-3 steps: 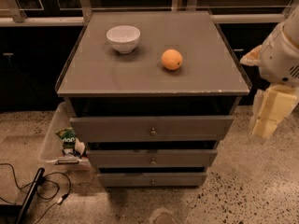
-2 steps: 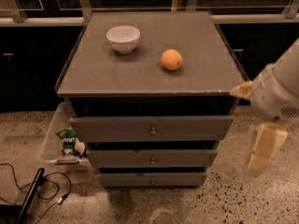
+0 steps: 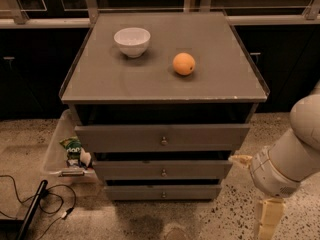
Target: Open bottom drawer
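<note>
The grey cabinet (image 3: pixel 165 84) has three drawers stacked at its front. The bottom drawer (image 3: pixel 135 192) is the lowest and narrowest one, shut, with a small round knob (image 3: pixel 163 194) at its centre. My gripper (image 3: pixel 252 191) hangs at the lower right, to the right of the drawers and apart from them, about level with the lower two. It is open and empty. One cream finger (image 3: pixel 241 159) points left toward the cabinet's corner, and the other (image 3: pixel 267 219) points down to the floor.
A white bowl (image 3: pixel 132 40) and an orange (image 3: pixel 184 63) sit on the cabinet top. A clear plastic bin (image 3: pixel 55 154) with snack bags stands on the floor at the cabinet's left. Black cables (image 3: pixel 35 204) lie at the lower left. Dark cabinets line the back.
My arm has come down along the cabinet's right side, from level with the top to level with the lower drawers. The drawers, bowl and orange have not moved.
</note>
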Available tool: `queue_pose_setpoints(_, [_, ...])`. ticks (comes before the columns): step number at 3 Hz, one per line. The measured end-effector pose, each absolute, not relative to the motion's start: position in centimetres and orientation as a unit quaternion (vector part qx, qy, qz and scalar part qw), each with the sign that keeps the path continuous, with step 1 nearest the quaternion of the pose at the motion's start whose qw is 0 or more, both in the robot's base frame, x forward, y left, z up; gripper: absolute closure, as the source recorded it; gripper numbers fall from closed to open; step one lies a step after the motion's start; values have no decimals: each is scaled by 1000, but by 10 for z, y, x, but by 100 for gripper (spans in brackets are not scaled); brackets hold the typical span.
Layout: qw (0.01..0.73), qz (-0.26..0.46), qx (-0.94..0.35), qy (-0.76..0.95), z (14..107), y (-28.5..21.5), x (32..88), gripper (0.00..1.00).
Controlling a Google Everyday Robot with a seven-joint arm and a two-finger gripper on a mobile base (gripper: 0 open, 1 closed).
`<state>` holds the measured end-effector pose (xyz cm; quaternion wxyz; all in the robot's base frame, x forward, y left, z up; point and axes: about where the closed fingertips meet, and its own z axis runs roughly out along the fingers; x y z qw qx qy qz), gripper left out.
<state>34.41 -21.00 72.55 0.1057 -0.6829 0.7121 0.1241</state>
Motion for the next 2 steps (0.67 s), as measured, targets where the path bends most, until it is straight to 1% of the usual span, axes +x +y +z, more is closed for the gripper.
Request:
queue_pose_setpoints(1, [106, 124, -683, 712, 725, -210, 344, 0])
queue_pose_setpoints(2, [100, 150, -672, 718, 687, -208, 345, 0])
